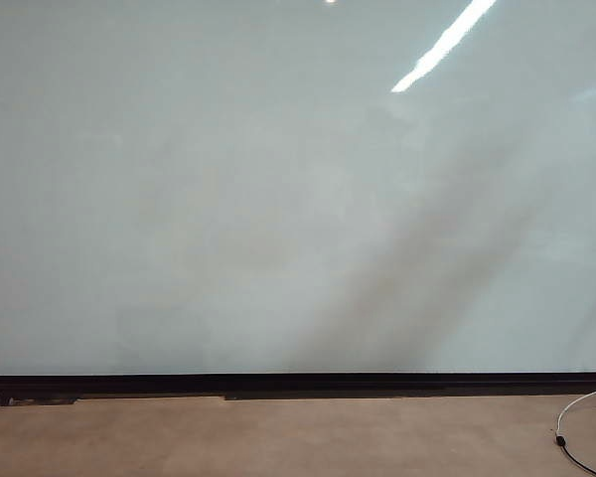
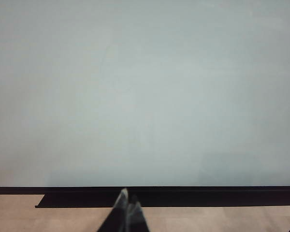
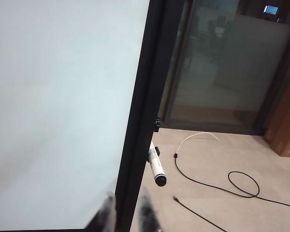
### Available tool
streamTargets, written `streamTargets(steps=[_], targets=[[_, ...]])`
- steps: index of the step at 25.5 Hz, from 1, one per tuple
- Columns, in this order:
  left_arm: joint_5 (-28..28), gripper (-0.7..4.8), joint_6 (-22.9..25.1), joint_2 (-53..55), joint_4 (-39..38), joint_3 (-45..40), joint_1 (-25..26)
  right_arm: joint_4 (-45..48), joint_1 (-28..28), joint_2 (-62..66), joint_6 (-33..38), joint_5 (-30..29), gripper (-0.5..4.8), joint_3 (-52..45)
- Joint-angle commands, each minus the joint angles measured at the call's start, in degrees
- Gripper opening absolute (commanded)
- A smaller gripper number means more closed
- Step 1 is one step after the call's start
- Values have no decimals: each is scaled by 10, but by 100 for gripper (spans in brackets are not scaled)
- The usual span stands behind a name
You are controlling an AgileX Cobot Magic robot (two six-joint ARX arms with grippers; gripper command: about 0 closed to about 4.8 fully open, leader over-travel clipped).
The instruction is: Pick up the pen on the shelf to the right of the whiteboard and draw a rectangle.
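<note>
The whiteboard (image 1: 278, 199) fills the exterior view, blank and glossy, with a black bottom edge; no rectangle shows on it. Neither gripper appears in that view. In the right wrist view the pen (image 3: 156, 169), white with a black end, juts out beside the board's black side frame (image 3: 140, 121); the shelf under it is hidden. My right gripper (image 3: 127, 200) hovers short of the pen, its blurred fingers apart and empty, the frame showing between them. In the left wrist view my left gripper (image 2: 128, 199) faces the whiteboard (image 2: 145, 96) near its bottom edge, tips together, holding nothing.
Past the board's right side are a tan floor, a black cable (image 3: 241, 186) in loops, a white cable (image 3: 198, 137) and a dark glass door (image 3: 222, 67). A white cable (image 1: 581, 407) also lies at the exterior view's lower right corner.
</note>
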Motion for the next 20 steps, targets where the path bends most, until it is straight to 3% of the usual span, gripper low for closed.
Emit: streamTargets(steps=[1, 14, 20], targets=[[0, -4, 3, 0, 3, 2, 0, 58, -8, 36, 0, -27, 100, 3], [0, -5, 3, 0, 3, 2, 0, 181, -69, 176, 22, -108, 108, 3], [0, -4, 3, 0, 3, 2, 0, 193, -87, 233, 23, -140, 108, 19]])
